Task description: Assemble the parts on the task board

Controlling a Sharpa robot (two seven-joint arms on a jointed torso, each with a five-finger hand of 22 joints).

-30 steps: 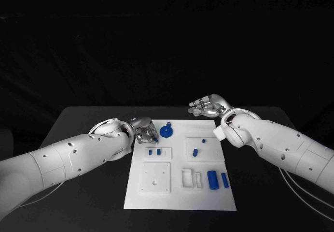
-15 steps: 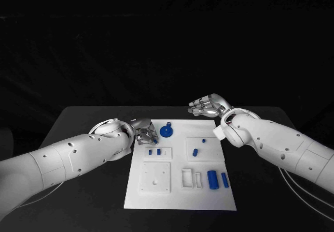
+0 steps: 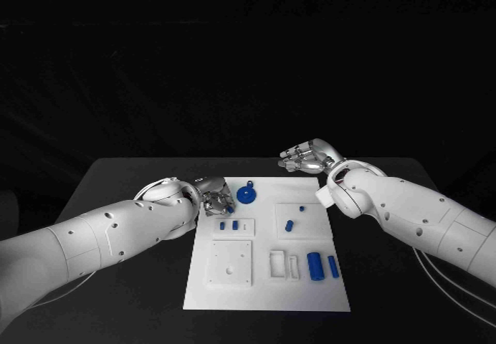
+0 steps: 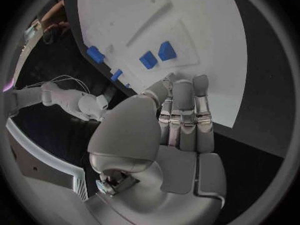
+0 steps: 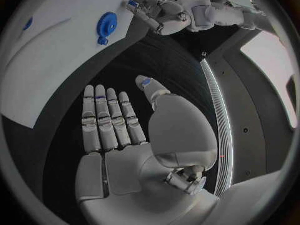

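Left robot hand (image 3: pixel 215 198), fingers curled, hovers beside the blue gear (image 3: pixel 246 194), nearer than the right robot hand (image 3: pixel 305 159).

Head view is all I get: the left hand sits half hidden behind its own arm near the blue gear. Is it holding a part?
Observer: Can't tell. The left wrist view shows the left hand's fingers curled, thumb closed against them, tips at the edge of the task board.
Operator: And the right hand beyond the far corner?
Observer: The right wrist view shows the right hand flat, palm bare, fingers extended, above the black table, apart from the blue gear.
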